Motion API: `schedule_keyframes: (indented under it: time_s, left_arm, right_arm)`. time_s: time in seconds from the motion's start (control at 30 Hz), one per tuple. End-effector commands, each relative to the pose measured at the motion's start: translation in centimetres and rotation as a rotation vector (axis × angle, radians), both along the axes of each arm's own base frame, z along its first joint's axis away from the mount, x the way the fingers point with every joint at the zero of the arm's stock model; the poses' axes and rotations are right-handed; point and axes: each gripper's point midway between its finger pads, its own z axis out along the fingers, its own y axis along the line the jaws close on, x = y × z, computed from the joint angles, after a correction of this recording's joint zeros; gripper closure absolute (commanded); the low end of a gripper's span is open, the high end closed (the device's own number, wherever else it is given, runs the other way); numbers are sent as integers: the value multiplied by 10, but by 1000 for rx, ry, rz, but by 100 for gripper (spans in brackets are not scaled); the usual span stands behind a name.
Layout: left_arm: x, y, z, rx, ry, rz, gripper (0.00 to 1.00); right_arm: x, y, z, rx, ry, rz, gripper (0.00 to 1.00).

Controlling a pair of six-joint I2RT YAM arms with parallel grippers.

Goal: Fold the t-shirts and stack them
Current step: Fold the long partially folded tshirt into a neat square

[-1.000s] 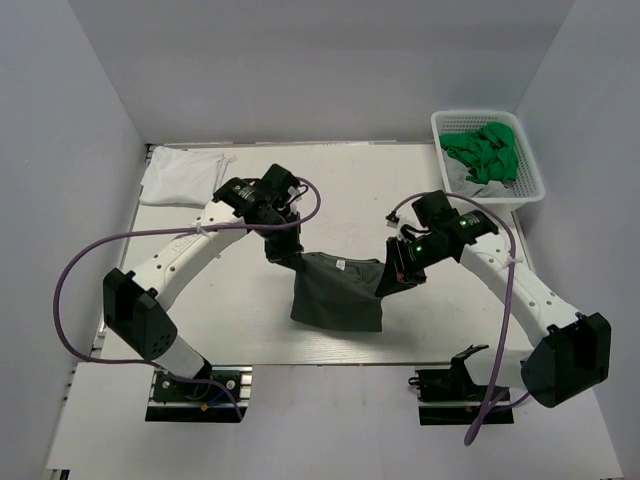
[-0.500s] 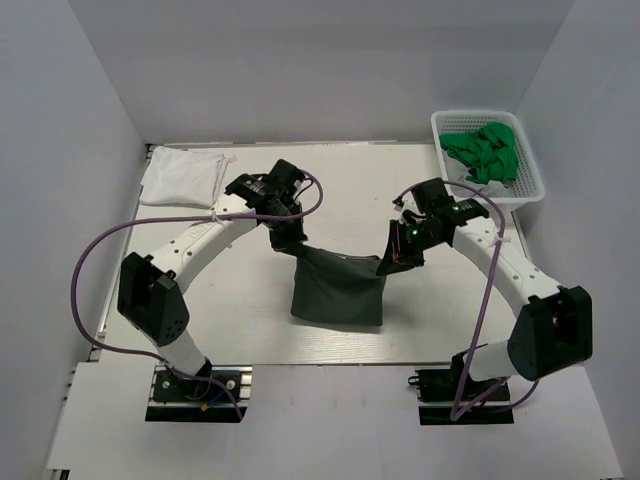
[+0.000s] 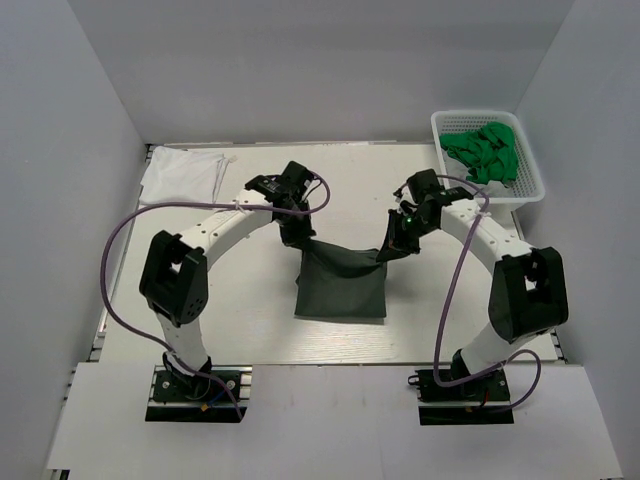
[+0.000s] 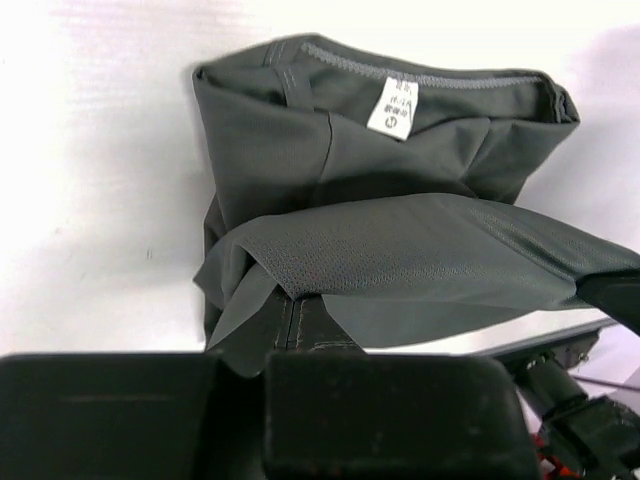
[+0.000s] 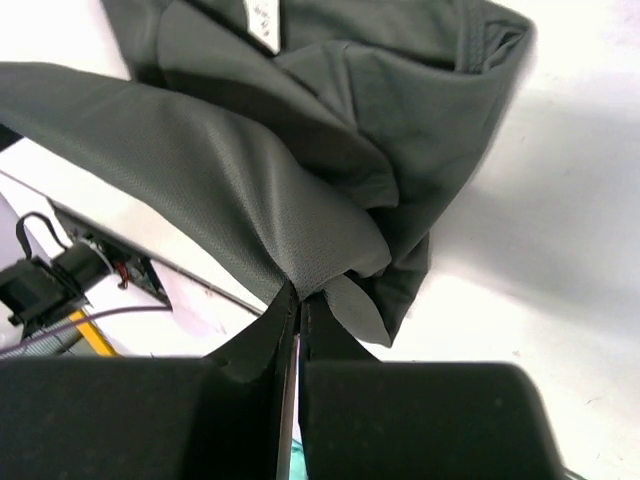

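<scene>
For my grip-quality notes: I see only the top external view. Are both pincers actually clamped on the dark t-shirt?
Observer: The left wrist view shows the left pincer shut on a pinched fold of the dark t-shirt.
Operator: And the right one?
Observer: The right pincer is shut too, with cloth bunched at its closed tips.
Operator: Any way to tell which part lies on the table?
Observer: A white care label sits just below a stitched band on the resting part, so that is likely the collar.

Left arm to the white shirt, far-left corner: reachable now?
Probably not yet: the left claw is shut on the dark shirt. Once freed, nothing stands between it and the white shirt.
</scene>
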Motion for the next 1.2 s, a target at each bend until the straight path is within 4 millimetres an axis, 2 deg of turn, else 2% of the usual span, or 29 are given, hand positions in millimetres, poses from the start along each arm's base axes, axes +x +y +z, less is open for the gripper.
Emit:
schedule_keyframes:
  time_s: [0.0, 0.1, 0.13, 0.17, 0.2, 0.23, 0.27, 0.3, 0.33, 0.37, 0.4, 0.47, 0.5, 0.53, 0.57, 0.6, 0.63, 0.67, 0.7, 0.73, 0.77, 0.8, 0.87, 0.97, 1.0, 1.03, 1.1, 1.17]
  left_arm:
    - [27, -8, 8, -21, -81, 28, 100]
    - [39, -8, 2, -4, -82, 54, 100]
    - [44, -9, -7, 7, -74, 72, 100]
    - [54, -9, -8, 6, -89, 85, 97]
    - [59, -9, -11, 15, -91, 111, 80]
    - [67, -9, -14, 30, -71, 119, 43]
    - [73, -5, -13, 48, -64, 149, 22]
    - [82, -6, -2, 50, -85, 156, 9]
    - [80, -3, 3, 64, -82, 160, 0]
    - [84, -4, 7, 64, -99, 165, 0]
    - [84, -4, 11, 59, -106, 165, 0]
    - [87, -5, 23, 38, -141, 159, 0]
    - [81, -4, 28, 25, -149, 139, 0]
    - [79, -4, 30, 16, -157, 126, 0]
    - [77, -15, 35, -29, -172, 89, 0]
    - [67, -20, 29, -45, -156, 55, 0]
    - [65, -34, 40, -127, -172, 11, 0]
    - [62, -41, 42, -176, -173, -24, 0]
    - [53, -44, 31, -200, -144, -43, 0]
    - [47, -51, 33, -253, -128, -62, 0]
    - [46, -59, 29, -280, -136, -83, 0]
    - [45, -62, 27, -297, -131, -80, 0]
    - [45, -69, 28, -340, -133, -90, 0]
    - [44, -70, 3, -324, -91, -90, 0]
    - [48, -65, -3, -316, -81, -75, 0]
    - [46, -63, -19, -298, -50, -70, 0]
    - [51, -46, -38, -231, -18, -22, 0]
    - [51, -34, -54, -155, -10, 0, 0]
  right_arm:
    - [26, 2, 1, 8, -47, -15, 100]
    - [46, -7, -11, -46, -32, -89, 100]
    - [56, -6, -8, -46, -44, -114, 86]
    - [69, -5, -6, -48, -64, -131, 67]
    - [79, -12, -12, -80, -64, -166, 49]
    - [92, -11, -10, -78, -81, -174, 31]
    - [103, -11, -2, -82, -105, -184, 26]
    - [109, -14, -9, -104, -87, -195, 25]
    - [126, -9, 15, -82, -155, -183, 21]
    - [123, -10, 18, -86, -139, -179, 13]
    - [126, -10, 22, -82, -157, -174, 11]
    - [122, -7, 36, -52, -203, -165, 11]
    - [115, -2, 48, -7, -221, -147, 11]
    - [104, -2, 50, 9, -223, -138, 11]
    - [97, -1, 51, 32, -249, -123, 11]
    - [85, -1, 40, 41, -223, -115, 11]
    - [70, 11, 43, 136, -218, -76, 11]
    - [62, 17, 41, 187, -240, -56, 11]
    - [53, 27, 46, 265, -230, -21, 11]
    - [45, 33, 50, 324, -222, 5, 11]
    - [40, 38, 46, 360, -212, 13, 11]
    - [40, 38, 44, 360, -210, 15, 11]
    - [53, 39, 39, 356, -259, 11, 11]
    - [61, 39, 21, 367, -267, -23, 11]
    - [68, 38, 15, 370, -263, -50, 11]
    - [72, 37, 7, 351, -260, -72, 11]
    - [79, 33, -16, 323, -210, -113, 11]
    - [84, 28, -30, 295, -192, -144, 11]
